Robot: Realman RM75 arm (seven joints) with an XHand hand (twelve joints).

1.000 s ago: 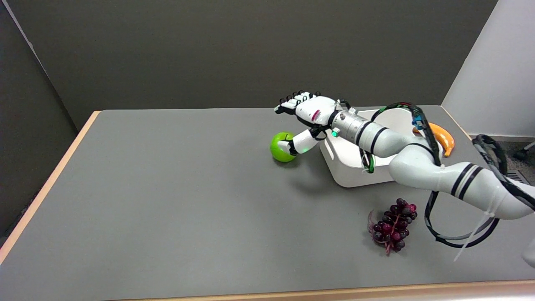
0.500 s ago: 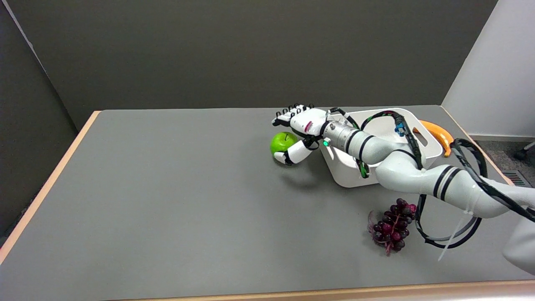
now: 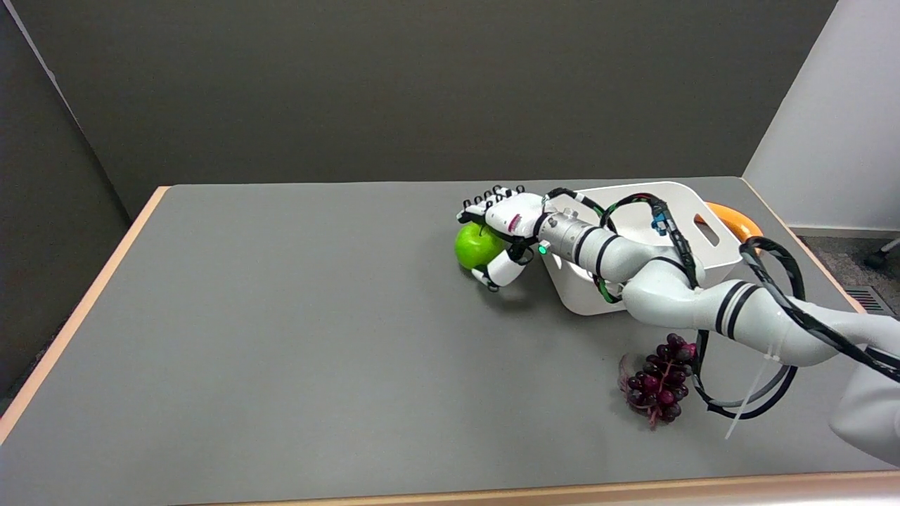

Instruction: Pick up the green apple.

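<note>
One green apple [image 3: 477, 245] sits on the grey tabletop [image 3: 281, 316], just left of the white bin [image 3: 710, 261], and your right hand [image 3: 503, 232] is cupped around it: the fingers [image 3: 485, 204] arch over its far top while the thumb lies against its near right side. You can tell from this view that the apple has not left the surface. Left of the bin, beyond the apple, bare tabletop runs to the wooden edge. Nearer than the bin lie dark grapes [image 3: 661, 379], well apart from the apple. Behind the bin's far right corner, an orange banana [image 3: 738, 221] lies near the tabletop's right edge.
</note>
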